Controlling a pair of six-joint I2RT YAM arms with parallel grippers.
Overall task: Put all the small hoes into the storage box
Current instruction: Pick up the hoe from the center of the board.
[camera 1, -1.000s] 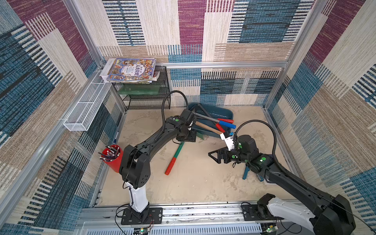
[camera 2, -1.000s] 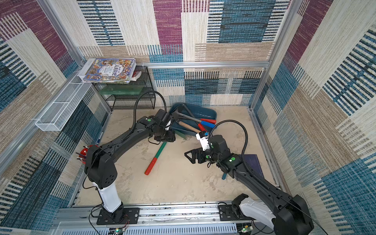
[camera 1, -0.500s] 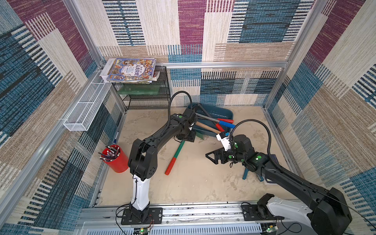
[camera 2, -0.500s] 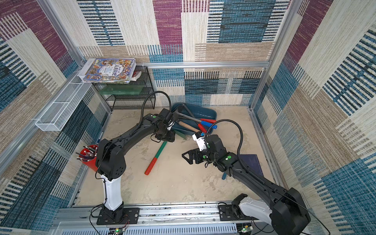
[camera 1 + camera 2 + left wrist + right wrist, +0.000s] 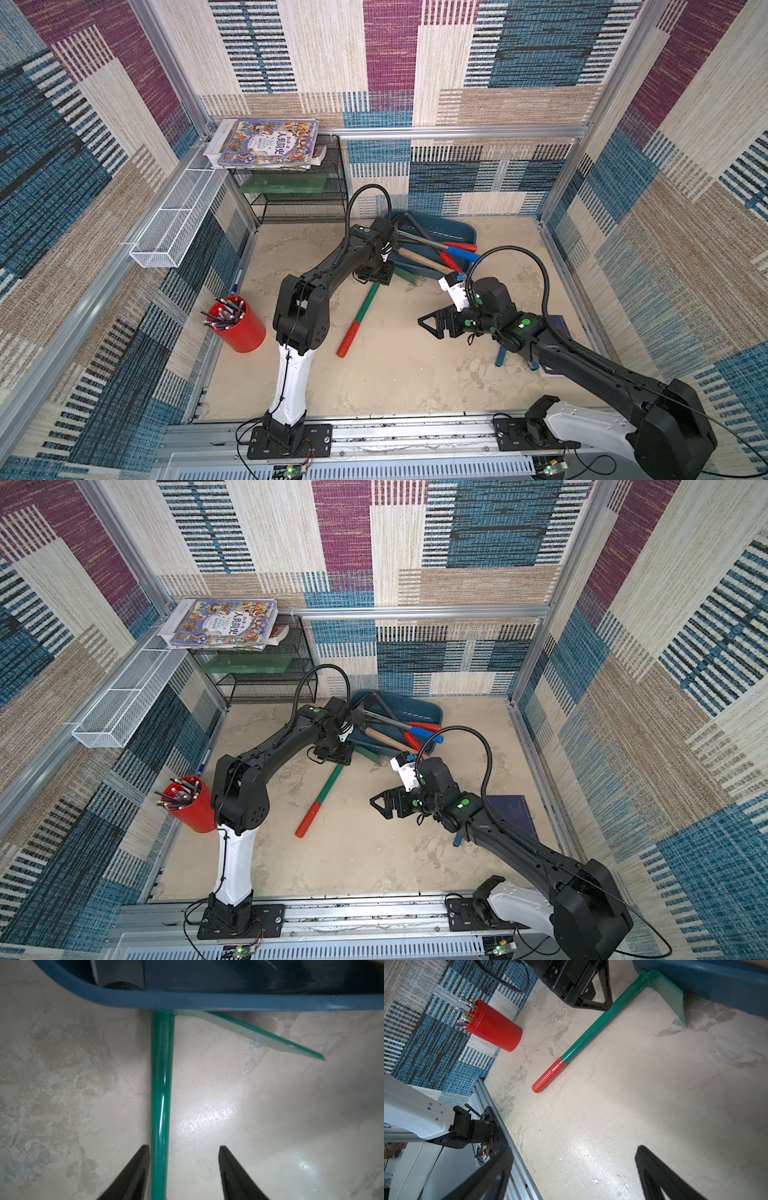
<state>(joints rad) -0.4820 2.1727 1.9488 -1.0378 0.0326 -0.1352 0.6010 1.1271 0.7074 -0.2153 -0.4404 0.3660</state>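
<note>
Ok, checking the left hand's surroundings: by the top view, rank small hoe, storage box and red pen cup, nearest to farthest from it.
From the left hand:
1. small hoe, shaft between its fingers.
2. storage box, just beyond, at the back.
3. red pen cup, by the left wall.

Black jointed links on the left arm (image 5: 332, 266) and right arm (image 5: 582, 361), each rising off a white lower link (image 5: 291, 386); green dot stickers (image 5: 367, 229), looping black cables (image 5: 368, 187), ribbed fingers (image 5: 135, 1169) on the left tool (image 5: 183, 1146).
</note>
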